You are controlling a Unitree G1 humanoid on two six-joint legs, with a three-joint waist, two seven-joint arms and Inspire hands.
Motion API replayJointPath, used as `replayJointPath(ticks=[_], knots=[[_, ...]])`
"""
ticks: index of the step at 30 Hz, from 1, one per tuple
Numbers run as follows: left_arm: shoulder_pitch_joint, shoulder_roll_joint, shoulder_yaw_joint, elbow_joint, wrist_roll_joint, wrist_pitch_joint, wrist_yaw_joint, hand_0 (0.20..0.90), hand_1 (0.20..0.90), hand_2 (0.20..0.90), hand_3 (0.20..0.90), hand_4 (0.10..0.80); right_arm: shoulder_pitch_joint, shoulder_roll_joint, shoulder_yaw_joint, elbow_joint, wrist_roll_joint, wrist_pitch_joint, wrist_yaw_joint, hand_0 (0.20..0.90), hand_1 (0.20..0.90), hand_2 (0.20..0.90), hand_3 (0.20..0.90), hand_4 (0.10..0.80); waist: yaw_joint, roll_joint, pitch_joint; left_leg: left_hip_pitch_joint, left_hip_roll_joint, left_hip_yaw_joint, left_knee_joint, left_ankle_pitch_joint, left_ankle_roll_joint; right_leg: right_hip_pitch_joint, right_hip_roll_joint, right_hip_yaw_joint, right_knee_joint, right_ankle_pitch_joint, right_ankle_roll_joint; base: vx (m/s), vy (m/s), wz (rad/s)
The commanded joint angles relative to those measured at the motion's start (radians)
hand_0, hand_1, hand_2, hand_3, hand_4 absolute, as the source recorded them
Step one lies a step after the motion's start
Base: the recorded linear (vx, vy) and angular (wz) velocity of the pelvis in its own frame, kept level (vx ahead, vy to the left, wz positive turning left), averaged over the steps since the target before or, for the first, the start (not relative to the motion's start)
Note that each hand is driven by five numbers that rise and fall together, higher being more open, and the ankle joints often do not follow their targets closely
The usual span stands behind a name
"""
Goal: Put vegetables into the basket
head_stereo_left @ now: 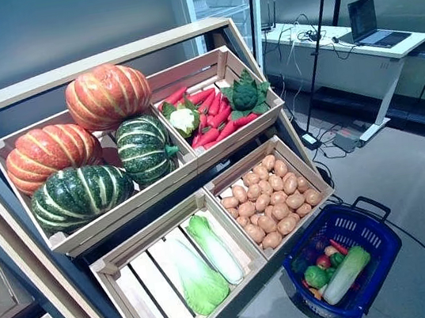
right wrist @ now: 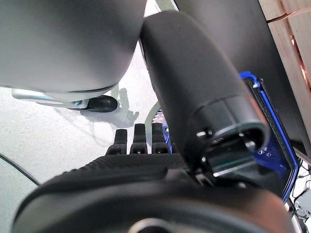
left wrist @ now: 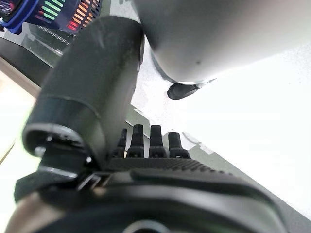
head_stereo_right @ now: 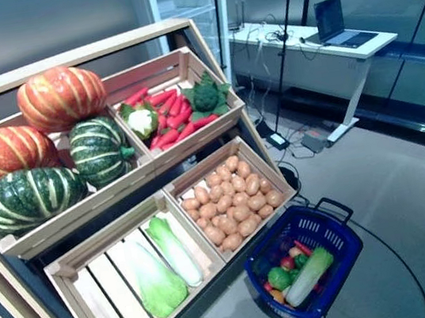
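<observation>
The blue plastic basket stands on the floor at the lower right, in front of the wooden stand. In it lie a long pale green and white vegetable, a round green one, a small red one and other small pieces. My left hand shows in the left wrist view with straight fingers over the floor, holding nothing; the basket is far from it. My right hand has straight fingers and holds nothing, with the basket's rim just past it.
The stand's tilted crates fill the left and middle of the eye views. A white desk with a laptop stands at the back right, with a dark pole and power adapters on the floor before it.
</observation>
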Motion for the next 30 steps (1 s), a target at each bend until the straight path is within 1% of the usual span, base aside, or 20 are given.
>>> replayJointPath(ticks=[1,5,8,9,19,25,30], knots=[[-0.061,0.000,-0.014,0.081,0.060,0.017,-0.006,0.900,0.900,0.900,0.900,0.800,-0.080,0.029,0.028,0.038,0.013,-0.017,-0.027,0.900,0.900,0.900,0.900,0.800,0.018,-0.024,0.050,0.001,0.004,-0.045,0.024,-0.050,0.032,-0.036,-0.044,-0.038,0.059,0.025,-0.036,0.000,0.000,0.00],[-0.064,-0.001,-0.015,0.077,0.047,0.019,-0.011,0.900,0.900,0.900,0.900,0.800,-0.079,0.030,0.030,0.037,0.009,-0.029,-0.021,0.900,0.900,0.900,0.900,0.800,0.016,-0.024,0.047,-0.005,0.003,-0.042,0.025,-0.048,0.032,-0.044,-0.044,-0.035,0.062,0.025,-0.035,-0.008,0.002,0.00],[-0.066,0.001,-0.018,0.075,0.046,0.031,-0.043,0.900,0.900,0.900,0.900,0.800,-0.080,0.029,0.035,0.035,0.013,-0.031,-0.021,0.900,0.900,0.900,0.900,0.800,0.016,-0.023,0.049,-0.006,0.002,-0.042,0.024,-0.049,0.033,-0.045,-0.044,-0.036,0.062,0.025,-0.035,0.000,0.000,0.00],[-0.065,0.000,-0.018,0.076,0.064,0.028,-0.040,0.900,0.900,0.900,0.900,0.800,-0.078,0.026,0.035,0.031,0.011,-0.029,-0.019,0.900,0.900,0.900,0.900,0.800,0.016,-0.022,0.049,-0.006,0.000,-0.042,0.023,-0.050,0.035,-0.045,-0.044,-0.037,0.062,0.024,-0.035,0.000,0.000,0.00],[-0.069,-0.006,-0.020,0.078,0.027,0.045,-0.039,0.900,0.900,0.900,0.900,0.800,-0.084,0.027,0.045,0.032,0.016,-0.028,-0.018,0.900,0.900,0.900,0.900,0.800,0.016,-0.019,0.049,-0.004,-0.001,-0.044,0.021,-0.051,0.036,-0.045,-0.043,-0.036,0.065,0.021,-0.037,0.000,0.000,0.00],[-0.067,-0.007,-0.012,0.083,0.035,0.038,-0.037,0.900,0.900,0.900,0.900,0.800,-0.077,0.029,0.047,0.026,0.021,-0.028,-0.020,0.900,0.900,0.900,0.900,0.800,0.016,-0.022,0.050,-0.003,-0.001,-0.044,0.020,-0.050,0.035,-0.044,-0.042,-0.040,0.063,0.020,-0.037,0.000,0.000,0.00],[-0.071,-0.012,-0.014,0.084,0.029,0.054,-0.022,0.900,0.900,0.900,0.900,0.800,-0.082,0.032,0.046,0.031,0.022,-0.033,-0.021,0.900,0.900,0.900,0.900,0.800,0.017,-0.023,0.051,-0.004,-0.001,-0.044,0.021,-0.052,0.036,-0.047,-0.041,-0.039,0.066,0.019,-0.037,0.000,0.000,0.00]])
